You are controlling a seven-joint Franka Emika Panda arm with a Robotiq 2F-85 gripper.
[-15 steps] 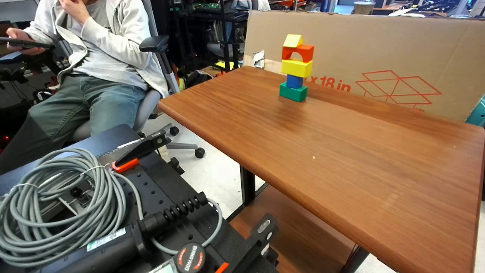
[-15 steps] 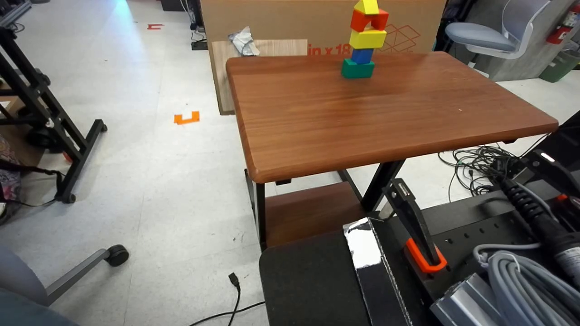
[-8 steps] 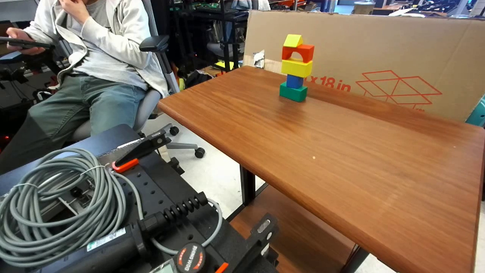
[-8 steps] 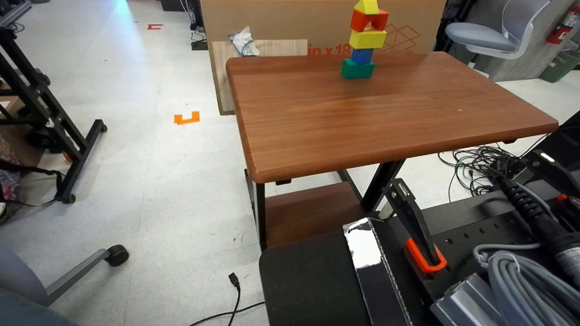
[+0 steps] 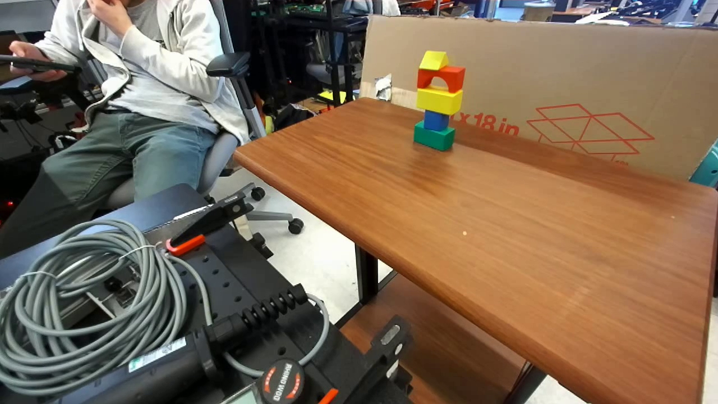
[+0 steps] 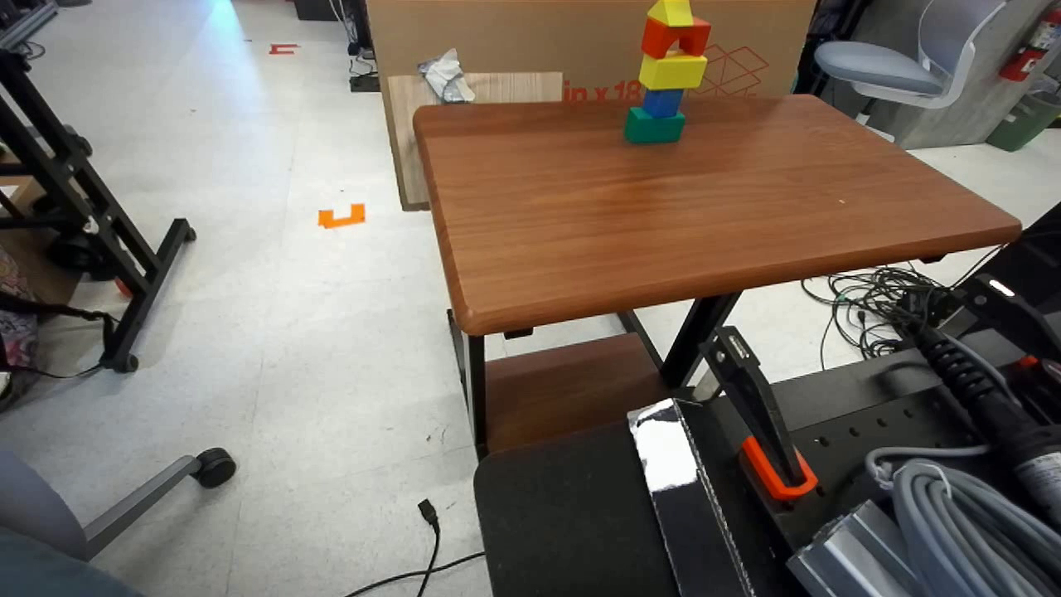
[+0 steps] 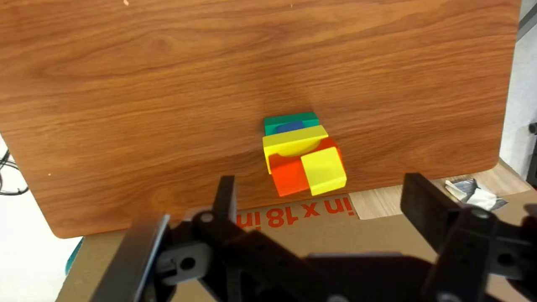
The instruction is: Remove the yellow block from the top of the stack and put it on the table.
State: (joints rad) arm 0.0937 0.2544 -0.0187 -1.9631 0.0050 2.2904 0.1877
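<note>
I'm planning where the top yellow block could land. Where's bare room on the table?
Bare wood on the table lies between the stack and the edge opposite the cardboard, and out to both side edges. Crowded: the narrow strip between stack and cardboard.

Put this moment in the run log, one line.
top yellow block: resting on red arch block, not yet removed | stack: on table | fingers: open, apart from stack, seen only in wrist view

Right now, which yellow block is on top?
The slant-sided yellow block, resting on the red arch; the other, brick-shaped yellow block lies beneath that arch.
</note>
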